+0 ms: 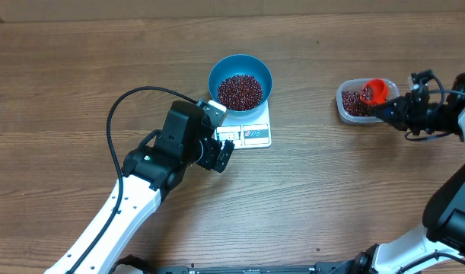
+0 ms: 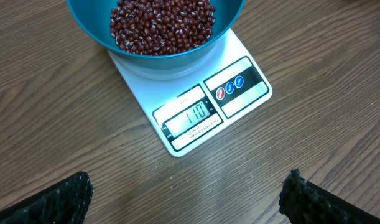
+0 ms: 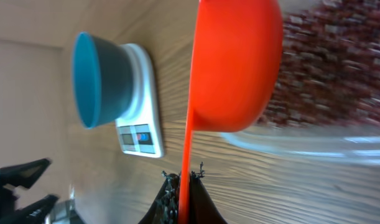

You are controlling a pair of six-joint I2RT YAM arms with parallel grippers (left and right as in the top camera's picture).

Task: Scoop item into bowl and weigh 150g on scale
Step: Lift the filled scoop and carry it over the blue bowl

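A wide wooden worktop point(image 1: 65, 76) carries everything. The white scale point(image 1: 256, 135) sits near its middle, and the blue bowl point(image 1: 217, 68) stands squarely on it, already holding a good heap of beans point(image 1: 240, 91).

The left tool point(image 1: 221, 154) hangs just beside the scale's front edge, released with its jaws spread wide and nothing between them. It looks to be there only to watch the display point(image 2: 191, 117), which reads 110 in the left wrist view. By my reckoning that is short of the target, so more beans are wanted.

Off to the right, well apart from the scale, is the clear container point(image 1: 341, 103) with the rest of the beans. The right tool point(image 3: 182, 193) is clenched on the thin handle of the orange scoop point(image 1: 375, 91), whose cup sits over the container's beans. I cannot tell for sure how full the cup is.

What the next move turns on is this: the bowl lies to the scoop's left, across a bare stretch of worktop. The scoop's handle runs back rightward into the right tool, so the cup already leads towards the bowl. The left arm is nearer the bowl, but only the right arm has the scoop, so I judge the carry is its job. It will need to keep the cup level on the way over.
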